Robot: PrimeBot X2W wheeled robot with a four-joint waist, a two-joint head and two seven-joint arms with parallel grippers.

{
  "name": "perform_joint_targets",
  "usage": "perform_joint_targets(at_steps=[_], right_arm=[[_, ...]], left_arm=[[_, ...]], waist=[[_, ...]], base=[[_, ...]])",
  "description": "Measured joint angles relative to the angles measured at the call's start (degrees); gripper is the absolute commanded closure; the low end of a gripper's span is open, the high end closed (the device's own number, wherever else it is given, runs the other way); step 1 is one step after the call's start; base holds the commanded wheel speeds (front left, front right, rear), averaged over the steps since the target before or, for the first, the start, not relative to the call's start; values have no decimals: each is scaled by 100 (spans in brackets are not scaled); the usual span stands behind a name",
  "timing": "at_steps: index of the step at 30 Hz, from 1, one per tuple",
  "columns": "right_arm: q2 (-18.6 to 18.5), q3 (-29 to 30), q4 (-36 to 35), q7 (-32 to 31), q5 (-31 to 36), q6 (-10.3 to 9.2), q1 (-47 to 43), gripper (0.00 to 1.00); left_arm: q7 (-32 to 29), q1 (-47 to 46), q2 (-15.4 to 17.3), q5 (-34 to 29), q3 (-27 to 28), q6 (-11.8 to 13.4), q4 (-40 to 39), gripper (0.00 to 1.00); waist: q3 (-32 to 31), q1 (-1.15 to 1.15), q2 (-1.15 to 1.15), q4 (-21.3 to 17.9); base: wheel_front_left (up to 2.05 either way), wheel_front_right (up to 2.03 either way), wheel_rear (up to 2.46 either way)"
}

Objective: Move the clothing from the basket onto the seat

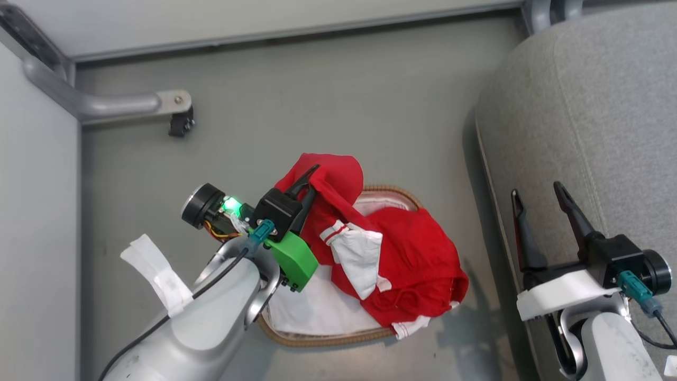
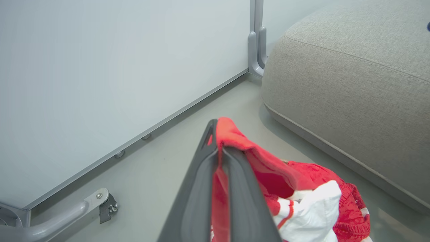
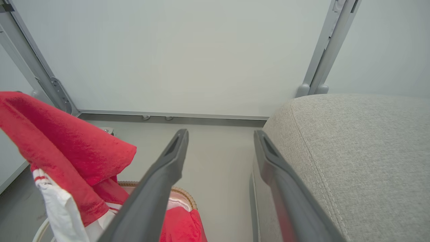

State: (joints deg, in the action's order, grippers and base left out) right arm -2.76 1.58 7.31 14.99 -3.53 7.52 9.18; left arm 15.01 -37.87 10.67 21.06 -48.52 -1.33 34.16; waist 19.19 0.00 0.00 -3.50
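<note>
Red clothing (image 1: 402, 254) with white panels is heaped in the basket (image 1: 338, 336), an oval with a brown woven rim and a white liner, on the floor. My left gripper (image 1: 312, 177) is shut on a fold of the red clothing (image 2: 235, 139), lifted above the basket's left end; the fabric shows pinched between the fingers (image 2: 198, 188). The lifted red clothing (image 3: 63, 148) hangs over the basket (image 3: 183, 195) in the right wrist view. My right gripper (image 1: 537, 193) stands open and empty over the left edge of the grey seat (image 1: 597, 111), which lies right of the basket.
A grey wall panel with a metal rail runs along the back. A metal leg with a castor (image 1: 180, 124) stands on the floor at the left. The seat (image 2: 352, 84) is close to the basket, with a narrow strip of floor between them.
</note>
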Motion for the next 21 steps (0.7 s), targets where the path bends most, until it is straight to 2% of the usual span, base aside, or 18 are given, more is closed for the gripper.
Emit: perform_joint_targets(at_steps=[6, 14, 21], right_arm=[[1, -66, 47, 1, -3, 0, -226, 0], [0, -309, 111, 0, -10, 0, -401, 0], [0, -447, 151, 0, 19, 0, -483, 0]], left_arm=[[1, -152, 92, -201, 121, -179, -82, 100], [1, -899, 196, -366, 168, -425, 115, 100], [-29, -1641, 178, -399, 48, -537, 414, 100]], waist=[[-619, 0, 0, 86], [-1313, 0, 0, 147], [-1700, 0, 0, 135]], base=[[0, 0, 0], [0, 0, 0], [0, 0, 0]])
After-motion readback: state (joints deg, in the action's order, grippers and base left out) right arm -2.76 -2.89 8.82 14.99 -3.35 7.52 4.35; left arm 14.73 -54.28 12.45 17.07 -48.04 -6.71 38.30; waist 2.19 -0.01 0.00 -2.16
